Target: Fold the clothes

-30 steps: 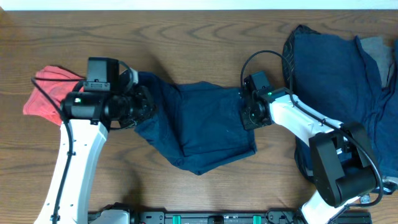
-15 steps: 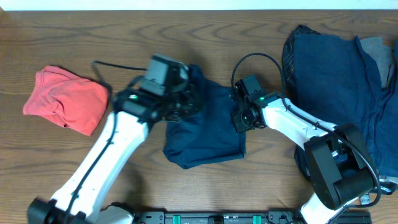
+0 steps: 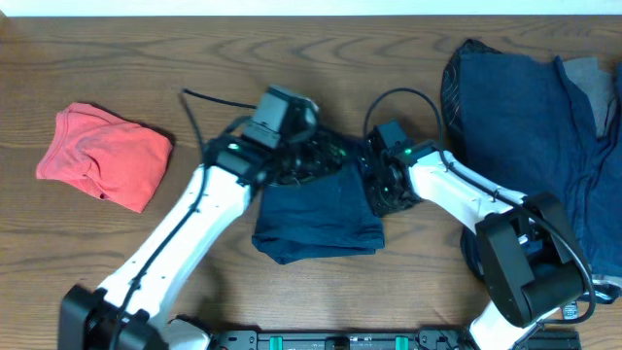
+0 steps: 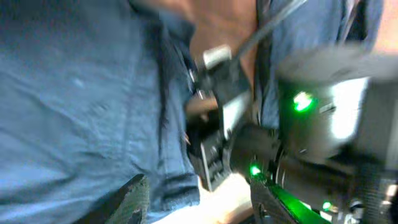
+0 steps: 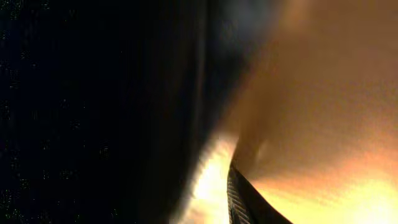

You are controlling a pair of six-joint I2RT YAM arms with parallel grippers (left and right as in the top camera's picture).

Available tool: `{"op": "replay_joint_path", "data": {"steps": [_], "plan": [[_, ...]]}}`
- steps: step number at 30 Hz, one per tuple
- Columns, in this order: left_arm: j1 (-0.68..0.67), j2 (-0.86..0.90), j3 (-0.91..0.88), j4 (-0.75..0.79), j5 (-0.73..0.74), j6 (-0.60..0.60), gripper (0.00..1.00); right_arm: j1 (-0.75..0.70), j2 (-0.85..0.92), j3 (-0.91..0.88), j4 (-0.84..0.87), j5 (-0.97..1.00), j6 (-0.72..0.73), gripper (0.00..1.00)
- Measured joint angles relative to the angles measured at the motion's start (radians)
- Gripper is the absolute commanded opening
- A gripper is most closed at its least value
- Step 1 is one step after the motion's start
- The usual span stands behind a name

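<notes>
A navy garment (image 3: 321,216) lies folded in half at the table's middle, and its blue cloth (image 4: 81,93) fills the left of the left wrist view. My left gripper (image 3: 309,160) hovers over the garment's top edge, open, its fingers (image 4: 134,199) wide apart with only a loose cloth edge below them. My right gripper (image 3: 377,190) sits at the garment's right edge, close to the left one. In the right wrist view dark cloth (image 5: 93,112) covers the left half. One finger (image 5: 244,199) stands free of that cloth, with lit table between them; the other is hidden.
A crumpled red garment (image 3: 102,156) lies at the left. A pile of navy clothes (image 3: 525,107) with a grey piece (image 3: 588,78) fills the back right corner. The right arm's black body with green lights (image 4: 298,143) is close in front of the left wrist camera.
My left arm swept right, carrying the garment's left half over onto its right half, then opened and let it go. The right gripper shifted slightly toward the front and its jaws loosened.
</notes>
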Motion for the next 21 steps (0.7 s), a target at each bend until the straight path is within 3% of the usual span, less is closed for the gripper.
{"op": "replay_joint_path", "data": {"steps": [7, 13, 21], "plan": [[0.135, -0.042, 0.0, 0.006, -0.194, 0.051, 0.6, -0.122, -0.087, 0.199, -0.169, 0.105, 0.028, 0.31], [0.148, 0.048, 0.0, 0.02, -0.333, 0.108, 0.61, -0.132, -0.27, 0.311, -0.161, -0.091, -0.037, 0.31], [0.148, 0.261, 0.001, 0.176, -0.363, 0.142, 0.61, -0.007, -0.234, 0.215, -0.193, -0.294, -0.061, 0.31]]}}
